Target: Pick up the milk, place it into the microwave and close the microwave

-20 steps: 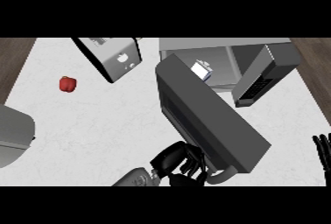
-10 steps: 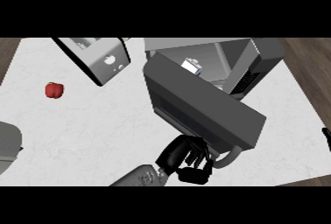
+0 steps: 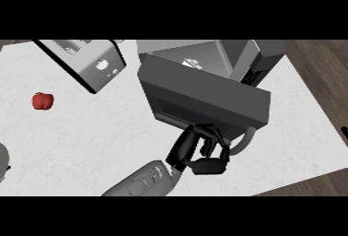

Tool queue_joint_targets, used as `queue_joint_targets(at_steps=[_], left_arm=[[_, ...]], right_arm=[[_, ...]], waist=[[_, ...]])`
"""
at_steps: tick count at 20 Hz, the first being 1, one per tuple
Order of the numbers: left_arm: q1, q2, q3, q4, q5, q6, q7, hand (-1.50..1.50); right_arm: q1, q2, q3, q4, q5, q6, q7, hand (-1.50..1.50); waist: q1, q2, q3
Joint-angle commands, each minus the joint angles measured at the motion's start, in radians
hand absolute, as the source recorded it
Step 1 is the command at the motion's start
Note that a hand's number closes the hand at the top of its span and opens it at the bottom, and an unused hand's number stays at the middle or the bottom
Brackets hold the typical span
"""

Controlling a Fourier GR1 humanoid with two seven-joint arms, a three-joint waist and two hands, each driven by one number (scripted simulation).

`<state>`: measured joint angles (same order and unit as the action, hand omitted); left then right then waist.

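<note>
One carton, the milk (image 3: 192,63), already inside the microwave (image 3: 266,54): small white shape in the open cavity, only its top visible above the door's upper edge. Pick and place judged done; step in hand is the closing.

Microwave door (image 3: 204,99) open, swung out over the counter (image 3: 81,138) as a broad dark slab. Left hand (image 3: 204,154) at the door's lower edge, fingers curled, holding nothing, knuckles up against the door beside its grey handle (contact likely, not certain from this angle). Right hand barely in view, fingertips only, at the right border.

Next move, as a judgement: push on the door's free edge, sweeping toward the cavity until flush; needs the hand kept behind the door and clear of the handle.

Versus 0.5 s ago: hand higher and nearer the door edge; door looks slightly further round; right-hand fingertips still just in view at the right border.

Further out: grey appliance (image 3: 92,64) top left, red fruit (image 3: 43,101) well apart at left.
</note>
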<state>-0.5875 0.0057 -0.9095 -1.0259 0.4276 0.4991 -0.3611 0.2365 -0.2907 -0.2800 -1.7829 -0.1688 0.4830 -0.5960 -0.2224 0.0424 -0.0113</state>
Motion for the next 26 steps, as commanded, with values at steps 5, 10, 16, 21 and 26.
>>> queue_joint_targets(at_steps=[5,10,16,21,26], left_arm=[[-0.119,-0.005,0.070,0.053,0.153,0.029,-0.050,1.50],[-0.193,-0.006,0.112,0.135,0.222,0.035,-0.052,1.50],[-0.275,-0.006,0.157,0.189,0.299,0.006,-0.086,1.50],[-0.326,-0.006,0.192,0.229,0.355,0.002,-0.124,1.50],[-0.341,-0.006,0.197,0.265,0.388,0.002,-0.160,1.50]], right_arm=[[-0.043,-0.042,0.002,-0.045,-0.065,0.035,0.060,-1.50],[-0.044,-0.077,-0.016,-0.051,-0.098,0.057,0.087,-1.50],[-0.074,-0.112,-0.034,-0.051,-0.121,0.059,0.127,-1.50],[-0.109,-0.133,-0.047,-0.046,-0.170,0.065,0.158,-1.50],[-0.131,-0.158,-0.071,-0.030,-0.191,0.070,0.166,-1.50]], waist=[[-0.048,0.022,0.000],[-0.071,0.026,0.004],[-0.088,0.038,0.003],[-0.102,0.047,0.003],[-0.112,0.051,0.007]])
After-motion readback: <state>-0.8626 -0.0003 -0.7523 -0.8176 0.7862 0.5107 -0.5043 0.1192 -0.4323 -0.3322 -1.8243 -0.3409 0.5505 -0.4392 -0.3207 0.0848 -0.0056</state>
